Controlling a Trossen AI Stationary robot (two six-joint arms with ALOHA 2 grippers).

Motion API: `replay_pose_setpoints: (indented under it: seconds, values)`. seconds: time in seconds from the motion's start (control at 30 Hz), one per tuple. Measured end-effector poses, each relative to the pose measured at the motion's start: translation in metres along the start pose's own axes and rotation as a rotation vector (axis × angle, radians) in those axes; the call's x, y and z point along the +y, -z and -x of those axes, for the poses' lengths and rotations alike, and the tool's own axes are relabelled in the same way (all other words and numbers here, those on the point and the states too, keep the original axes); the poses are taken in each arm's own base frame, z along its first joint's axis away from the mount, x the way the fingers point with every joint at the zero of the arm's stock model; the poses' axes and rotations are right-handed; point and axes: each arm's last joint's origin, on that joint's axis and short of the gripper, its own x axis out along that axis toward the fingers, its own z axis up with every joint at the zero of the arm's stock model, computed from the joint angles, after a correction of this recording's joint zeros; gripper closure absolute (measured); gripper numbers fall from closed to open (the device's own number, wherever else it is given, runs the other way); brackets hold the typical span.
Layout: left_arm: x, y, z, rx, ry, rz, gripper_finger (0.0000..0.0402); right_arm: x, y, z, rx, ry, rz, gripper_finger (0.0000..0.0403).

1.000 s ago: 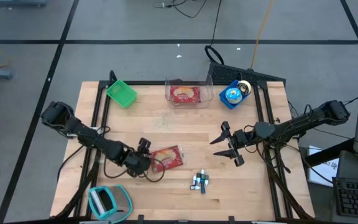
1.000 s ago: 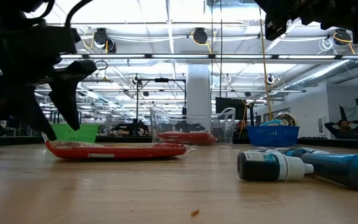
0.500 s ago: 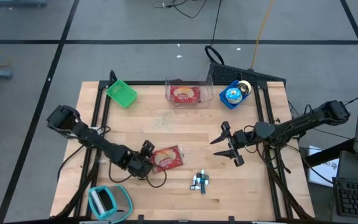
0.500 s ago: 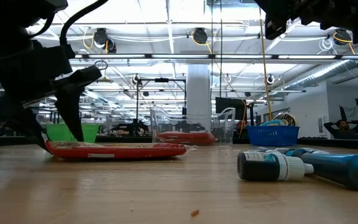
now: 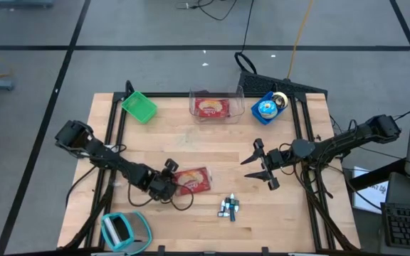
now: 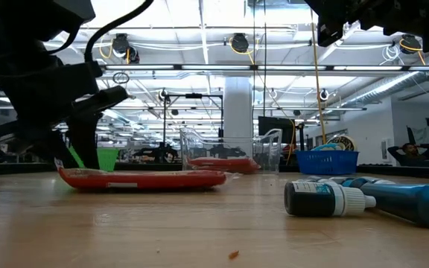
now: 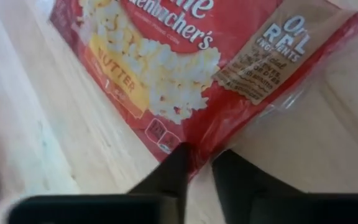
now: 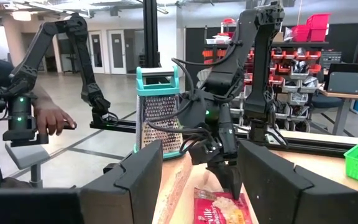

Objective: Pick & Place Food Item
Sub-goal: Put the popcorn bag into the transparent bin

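Seen from overhead: a wooden desk [image 5: 191,139] with two dark robot arms. Left gripper [image 5: 168,183] lowered at the near-left part of the desk, fingers [image 7: 166,177] nearly together, pinching a red corner of a butter popcorn packet [image 5: 193,180]. Packet lying flat on the desk, stretching away from that gripper toward the desk's middle. Just beyond the packet's far end, a small cluster of bottles [image 5: 228,208]. Right gripper [image 5: 260,165] raised above the desk well apart from the packet, fingers spread wide, holding nothing. In front of the left gripper, at the near-left desk corner, a teal-framed grater [image 5: 123,230].
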Motion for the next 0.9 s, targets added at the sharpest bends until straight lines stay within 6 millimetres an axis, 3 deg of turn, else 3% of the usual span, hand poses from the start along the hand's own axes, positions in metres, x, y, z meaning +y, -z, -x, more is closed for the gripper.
replay_pose_setpoints:
  seconds: [0.1, 0.4, 0.7, 0.9]
  values:
    - [0.0, -0.001, 0.0, -0.012, 0.012, 0.036, 0.039, 0.0, 0.0, 0.0, 0.0, 0.0, 0.0, 0.0206]
    - [0.005, -0.006, 0.007, -0.066, -0.001, 0.138, 0.0399, 0.0, 0.0, 0.0, 0.0, 0.0, -0.001, 0.0206]
    - [0.042, -0.029, 0.068, -0.267, -0.18, 0.222, 0.04, 0.0, 0.0, 0.0, 0.001, 0.0, -0.004, 0.0206]
    - [0.064, -0.032, 0.11, -0.343, -0.356, 0.24, 0.0401, 0.0, 0.0, 0.0, 0.001, 0.001, -0.005, 0.0206]
